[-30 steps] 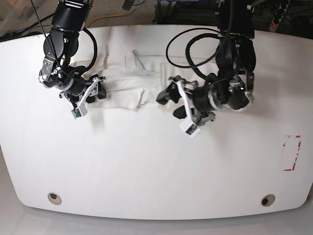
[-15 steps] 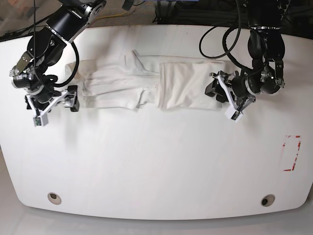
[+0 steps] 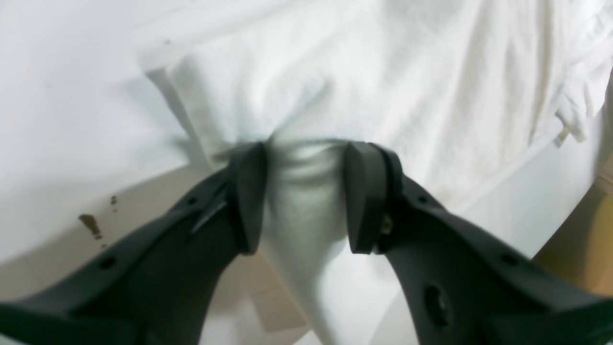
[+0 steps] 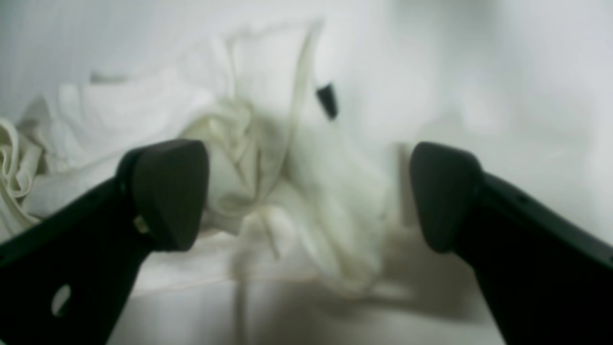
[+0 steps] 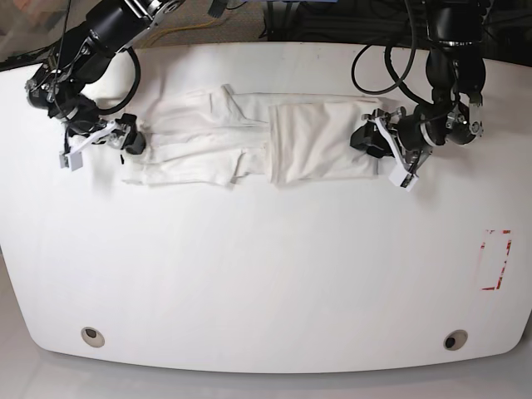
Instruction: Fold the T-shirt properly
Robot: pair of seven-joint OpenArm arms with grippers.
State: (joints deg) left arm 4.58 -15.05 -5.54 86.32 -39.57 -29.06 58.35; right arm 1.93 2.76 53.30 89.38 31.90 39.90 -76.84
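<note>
The T-shirt (image 5: 249,145) lies flat near the far edge of the table (image 5: 266,274), spread as a long white band running side to side. One end of it is folded over into a smooth rectangular panel; the other end is more rumpled, with creases and a loose flap of cloth near the middle. No print shows – only plain white fabric faces up.

The left gripper (image 5: 374,143) sits at the end of the shirt with the folded panel. In the left wrist view its two dark fingers (image 3: 249,196) are partly closed on a bunched ridge of cloth – the fabric puckers up between the pads and pulls into tight folds just beyond them, so it has the shirt's edge pinched. At the right side of the view the table's edge and a tan floor show through.

The right gripper (image 5: 126,137) is at the opposite, rumpled end, touching or just beside the shirt's edge. The right wrist view, which is blurred, shows its fingers (image 4: 167,191) spread wide with a crumpled heap of cloth lying between and beyond them; neither pad presses on the fabric, so it holds nothing.

A red-outlined rectangle (image 5: 496,259) is marked near the table's side edge, well apart from the shirt.
</note>
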